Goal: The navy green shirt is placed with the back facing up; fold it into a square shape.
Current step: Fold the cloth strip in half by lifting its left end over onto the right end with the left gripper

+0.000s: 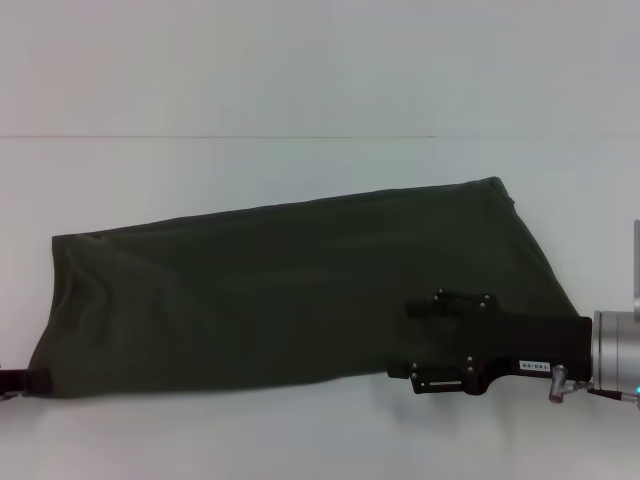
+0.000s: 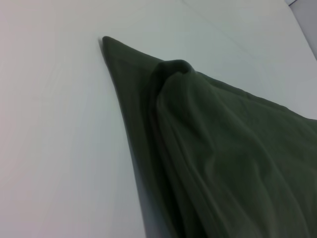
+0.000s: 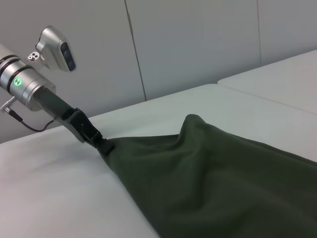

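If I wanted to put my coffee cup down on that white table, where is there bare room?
The far strip of the table beyond the navy green shirt is bare, and so is the narrow near strip in front of it. The middle is covered by cloth, with the left claw and right claw at its near corners.

- The right gripper (image 1: 410, 340) is seen as a flat black block, studded with small screw heads and marked with a small white label.
- A silver cylindrical wrist (image 1: 615, 355) is joined behind it.
- The left gripper (image 3: 101, 144) is black and tapered, on a silver wrist (image 3: 25, 84) lit by a green ring, with a thin cable attached.
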`<state>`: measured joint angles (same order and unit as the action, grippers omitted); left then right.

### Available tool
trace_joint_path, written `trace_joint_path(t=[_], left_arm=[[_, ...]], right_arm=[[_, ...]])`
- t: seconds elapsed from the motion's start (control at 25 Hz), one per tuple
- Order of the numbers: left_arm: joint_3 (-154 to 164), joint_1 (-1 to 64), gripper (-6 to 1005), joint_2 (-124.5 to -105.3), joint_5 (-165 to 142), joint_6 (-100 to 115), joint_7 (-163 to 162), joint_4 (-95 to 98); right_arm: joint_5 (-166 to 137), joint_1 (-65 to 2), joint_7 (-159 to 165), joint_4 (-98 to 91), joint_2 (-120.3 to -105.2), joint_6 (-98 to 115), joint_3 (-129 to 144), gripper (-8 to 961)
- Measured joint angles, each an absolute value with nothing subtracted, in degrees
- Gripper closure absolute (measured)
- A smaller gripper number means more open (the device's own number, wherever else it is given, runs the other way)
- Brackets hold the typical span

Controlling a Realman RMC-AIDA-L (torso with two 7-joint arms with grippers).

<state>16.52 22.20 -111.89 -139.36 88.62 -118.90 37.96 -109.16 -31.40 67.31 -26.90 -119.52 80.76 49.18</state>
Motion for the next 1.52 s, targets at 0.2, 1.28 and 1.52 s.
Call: trace_joint_path(t=[0.2,1.28,1.52], left_arm=[[16.58,22.17,955,-111.84,-139.52,88.43,-121.07,38.17],[13.46,26.30,403,-110.84,-133.96,92.94,-126.87,40.38],[19.61,30.74,271,-111.30,-134.36,84.61,-126.75,34.63]], right_arm=[[-109.18,-31.53,67.32,-26.90,-119.53,80.76,49.18,38],[-108.98,-31.66,67.33,-26.63,-119.53,80.68,49.42,38],[-109.12,-31.77,67.32,-26.46,-119.56,79.80,49.50,37]])
